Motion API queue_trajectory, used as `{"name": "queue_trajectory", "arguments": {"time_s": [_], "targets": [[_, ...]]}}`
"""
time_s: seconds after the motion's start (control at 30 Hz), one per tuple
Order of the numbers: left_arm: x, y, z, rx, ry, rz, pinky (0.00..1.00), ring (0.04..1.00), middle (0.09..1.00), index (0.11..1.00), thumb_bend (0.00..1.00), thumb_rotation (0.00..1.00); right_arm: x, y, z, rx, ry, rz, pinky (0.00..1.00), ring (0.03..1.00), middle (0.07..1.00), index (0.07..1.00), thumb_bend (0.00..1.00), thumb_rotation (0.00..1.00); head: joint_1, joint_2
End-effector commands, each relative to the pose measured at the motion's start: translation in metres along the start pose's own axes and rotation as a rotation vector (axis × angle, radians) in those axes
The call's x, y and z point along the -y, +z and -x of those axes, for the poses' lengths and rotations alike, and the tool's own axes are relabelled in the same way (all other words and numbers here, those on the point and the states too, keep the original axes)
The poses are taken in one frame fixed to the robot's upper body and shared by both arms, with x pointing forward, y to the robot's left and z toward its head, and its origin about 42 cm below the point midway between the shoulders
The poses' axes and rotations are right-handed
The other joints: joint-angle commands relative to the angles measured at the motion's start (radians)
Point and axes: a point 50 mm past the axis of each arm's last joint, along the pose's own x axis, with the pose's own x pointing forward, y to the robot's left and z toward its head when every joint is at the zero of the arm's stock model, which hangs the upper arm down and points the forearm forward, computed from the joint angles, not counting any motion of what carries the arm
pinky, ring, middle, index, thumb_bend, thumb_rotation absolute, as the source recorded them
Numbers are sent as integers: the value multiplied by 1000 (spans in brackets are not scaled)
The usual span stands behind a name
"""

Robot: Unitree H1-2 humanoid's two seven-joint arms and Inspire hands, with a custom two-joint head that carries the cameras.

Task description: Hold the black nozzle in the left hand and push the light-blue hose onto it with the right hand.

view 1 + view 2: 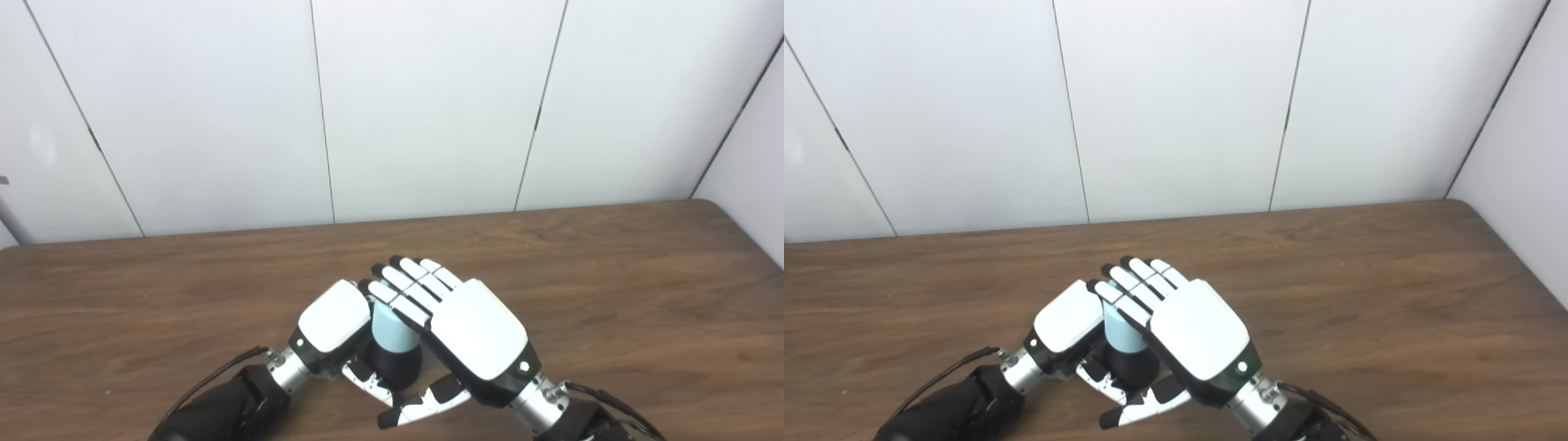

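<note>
A brown wood-grain tabletop [612, 294] is backed by white wall panels [429, 110]. At its near centre the black nozzle [395, 367] is clasped by the left hand [334, 318], while the light-blue hose [389, 331] is covered by the right hand [471, 331], whose fingers [404, 285] lie nearly straight; its grip cannot be determined.

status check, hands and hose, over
Left hand shut on black nozzle. Right hand fingers over light-blue hose, grip unclear. Hose atop nozzle. Nothing in the way.

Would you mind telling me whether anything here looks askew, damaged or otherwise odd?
Nothing stands out. The light-blue hose sits upright on the black nozzle, in line with it. The left hand is closed around the nozzle and the right hand lies flat over the hose's top. No damage shows on the wooden table.
</note>
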Motion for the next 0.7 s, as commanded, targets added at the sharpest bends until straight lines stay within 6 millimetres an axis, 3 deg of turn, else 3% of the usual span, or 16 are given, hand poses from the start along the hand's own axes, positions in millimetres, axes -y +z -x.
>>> {"name": "queue_trajectory", "arguments": {"time_s": [0.0, 0.47, 0.6, 0.67], "targets": [[96, 77, 60, -102, -117, 252, 141, 186, 471, 483, 523, 0, -26, 1, 20, 10, 211, -13, 881, 921, 924, 868, 741, 819, -1, 1], [96, 76, 61, -82, -137, 214, 200, 258, 473, 483, 521, 0, -30, 4, 24, 25, 238, -17, 902, 927, 918, 865, 748, 786, -1, 1], [95, 77, 61, -76, -137, 208, 257, 330, 429, 530, 512, 0, -29, 5, 24, 30, 244, -17, 910, 931, 920, 871, 742, 792, 2, 3], [95, 77, 61, -76, -136, 204, 236, 312, 419, 531, 511, 0, -30, 5, 24, 34, 242, -18, 907, 931, 922, 875, 744, 799, 3, 3]]}}
